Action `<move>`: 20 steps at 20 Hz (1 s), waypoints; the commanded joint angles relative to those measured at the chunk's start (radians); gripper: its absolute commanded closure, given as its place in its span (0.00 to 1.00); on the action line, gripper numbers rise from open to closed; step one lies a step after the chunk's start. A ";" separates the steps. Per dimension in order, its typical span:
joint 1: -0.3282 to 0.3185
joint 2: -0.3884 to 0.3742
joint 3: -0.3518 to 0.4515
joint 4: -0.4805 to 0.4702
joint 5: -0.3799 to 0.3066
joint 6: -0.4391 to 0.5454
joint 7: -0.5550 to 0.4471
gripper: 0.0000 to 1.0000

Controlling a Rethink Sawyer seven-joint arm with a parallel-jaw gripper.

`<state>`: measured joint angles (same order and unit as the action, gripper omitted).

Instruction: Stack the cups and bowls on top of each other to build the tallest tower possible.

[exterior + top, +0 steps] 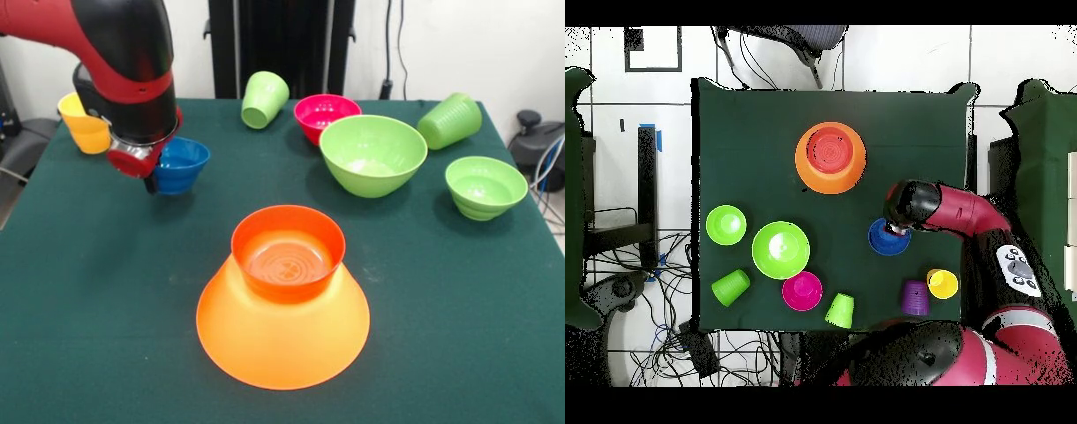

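You see a dark green cloth counter point(88, 309), a huge orange plastic bowl point(282, 340) with a red-orange glossy bowl point(288, 253), a blue glossy bowl point(183, 163), a pink glossy bowl point(323, 114), a yellow ribbed cup point(84, 125), a purple ribbed cup point(915, 297), and a red-and-black arm point(124, 53).

The red and black arm point(119, 53) reaches in from above and bends down at its wrist, so the black cylinder of the forearm points almost straight at the surface. A red and silver collar sits below the black section. The gripper point(152, 181) hangs beneath it, right at the near rim of the blue bowl point(184, 163). How the jaws stand is hidden by the wrist. Seen from overhead, the arm stretches from the base to that bowl.
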<state>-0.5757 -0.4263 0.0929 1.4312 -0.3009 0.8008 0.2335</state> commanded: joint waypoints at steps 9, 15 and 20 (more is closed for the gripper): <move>0.078 -0.066 0.085 -0.079 0.178 -0.003 0.276 1.00; 0.107 -0.088 0.065 -0.107 0.236 -0.013 0.314 1.00; 0.114 -0.073 0.084 -0.134 0.283 -0.086 0.341 1.00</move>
<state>-0.4946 -0.5160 0.0947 1.3530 -0.0633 0.7979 0.3013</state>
